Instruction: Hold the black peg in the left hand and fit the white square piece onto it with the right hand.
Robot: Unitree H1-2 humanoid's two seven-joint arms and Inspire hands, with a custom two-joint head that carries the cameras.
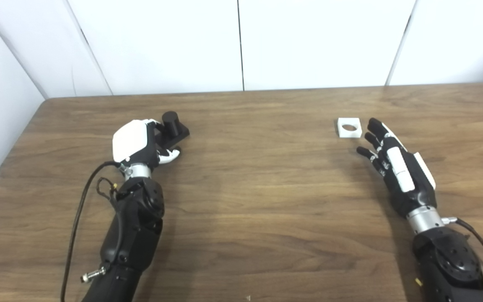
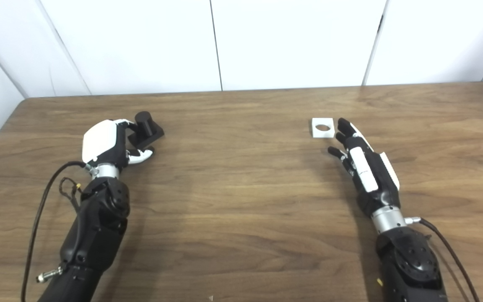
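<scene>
On the wooden desk [image 1: 241, 188] the left robot hand [image 1: 134, 142] sat at the far left, its white back turned up toward the cameras. Its fingers were curled around the flat base of the black peg [image 1: 173, 126], which stood just beyond and to the right of the hand, the round post upright. The thumb [image 1: 169, 156] reached out beneath the base on the near side. Whether the base rested on the wood or was lifted a little off it, I could not tell from either view.

Well apart to the right, the white square piece [image 1: 349, 127] lay flat on the desk with its round hole facing up. The right robot hand [image 1: 392, 167] held nothing; its fingers were spread and stretched toward the far left, their tips just beside the piece's near right corner.

In the left eye view a sliver of wood showed between the fingertips and the piece. In the right eye view the topmost fingertip [image 2: 343, 123] seemed to meet the piece's edge, so contact stayed uncertain.
</scene>
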